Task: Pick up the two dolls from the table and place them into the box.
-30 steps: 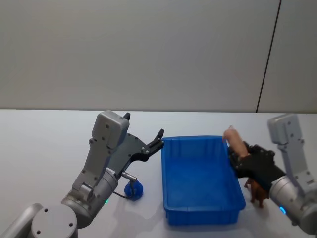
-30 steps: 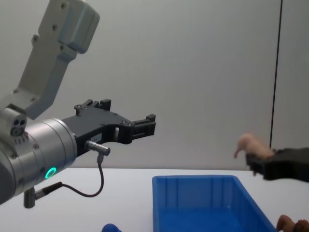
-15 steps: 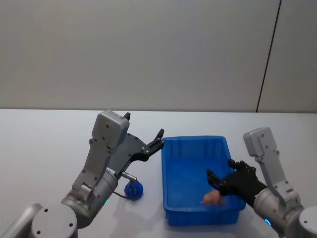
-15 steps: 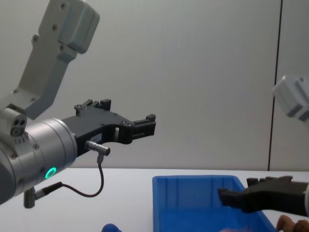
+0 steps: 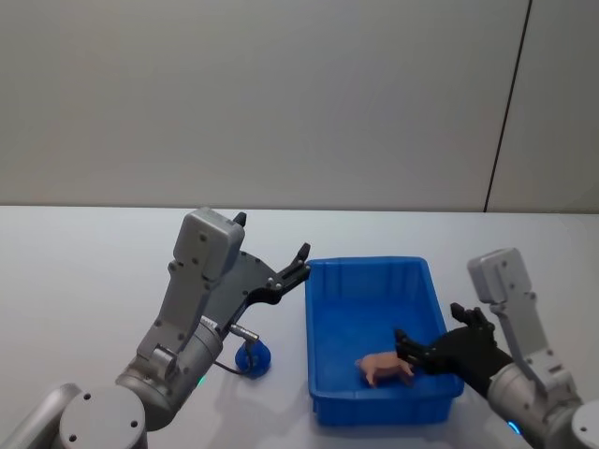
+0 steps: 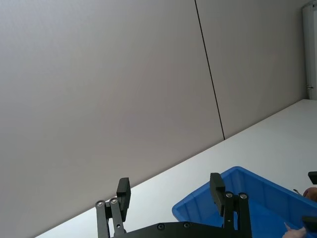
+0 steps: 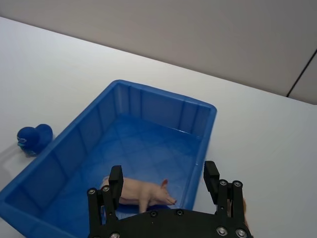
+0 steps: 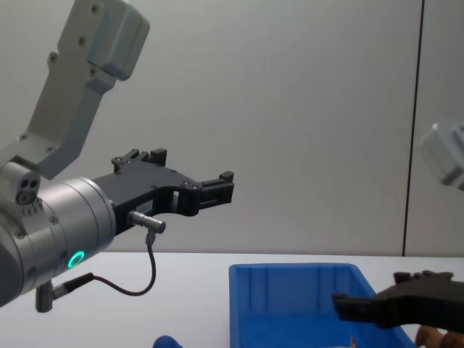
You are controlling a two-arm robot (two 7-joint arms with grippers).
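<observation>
A pink pig doll [image 5: 384,367] lies in the box [image 5: 367,267]. The right gripper [image 7: 163,169] hangs over the box, fingers [image 7: 116,176] released. The left gripper [image 5: 273,238], fingers spread, is raised left of the box.

Box [image 7: 153,106]: is showing as moulded blue plastic, semi-gloss, with ribbed walls and a floor catching soft reflections. Pink doll [image 7: 136,191] is looking smooth and matt, possibly rubber rather than plush; hard to tell. Blue doll [image 7: 33,138], at the box's 9 o'clock, is reading smooth-skinned with a slight sheen. Table [image 7: 59,64] is presenting an even, matt white surface. Left gripper [image 6: 169,188] and right gripper [image 7: 163,172] are showing matt black fingers with small bright metal screws [image 7: 220,183]. Arm housings [image 5: 201,253] are looking satin grey.
</observation>
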